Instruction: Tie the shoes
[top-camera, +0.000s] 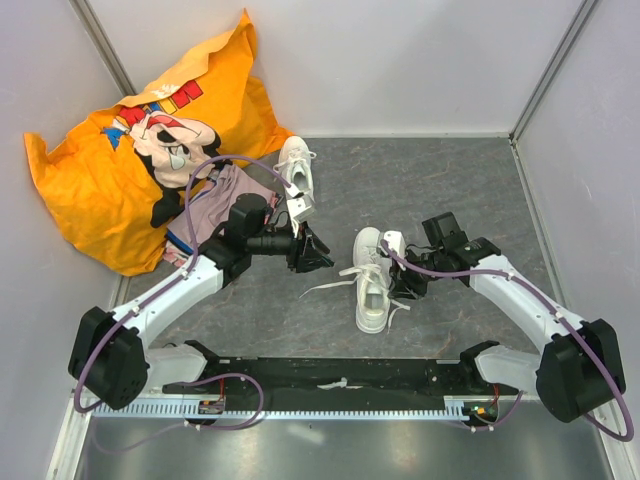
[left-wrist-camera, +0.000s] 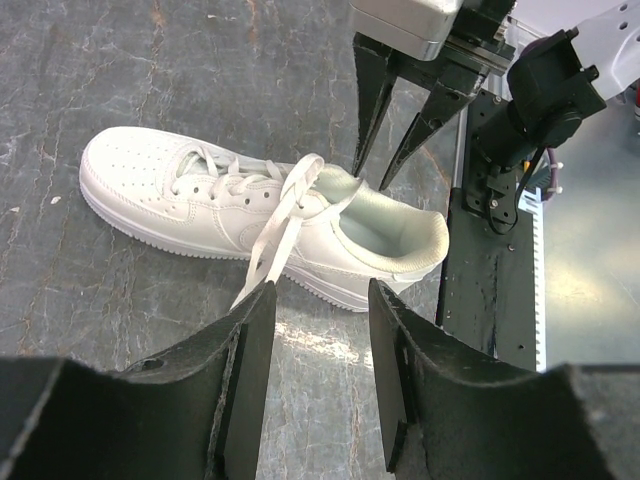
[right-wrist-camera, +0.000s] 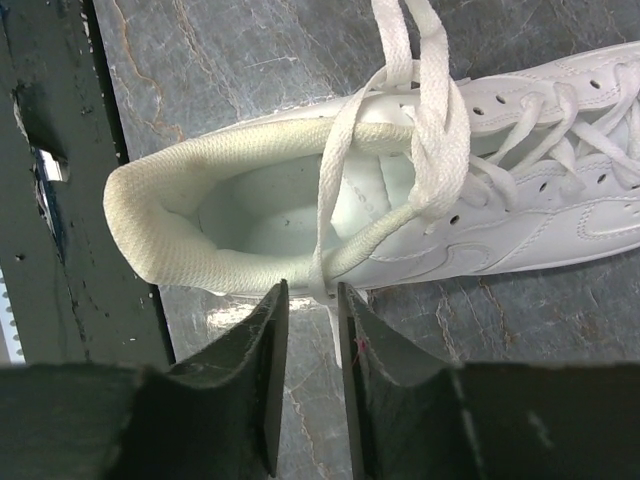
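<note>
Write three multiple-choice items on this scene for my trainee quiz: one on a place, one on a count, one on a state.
1. Where on the table does the orange bag lie?
A. far left corner
B. far right corner
C. between the arm bases

2. How many white sneakers are in view?
A. one
B. two
C. four

3. How are the near sneaker's laces?
A. tied in a bow
B. taken out
C. untied, ends loose

Answers:
1 A: the overhead view shows it against the far left walls.
2 B: one lies beside the bag, one between the arms.
3 C: a free end trails onto the table and no bow shows.
</note>
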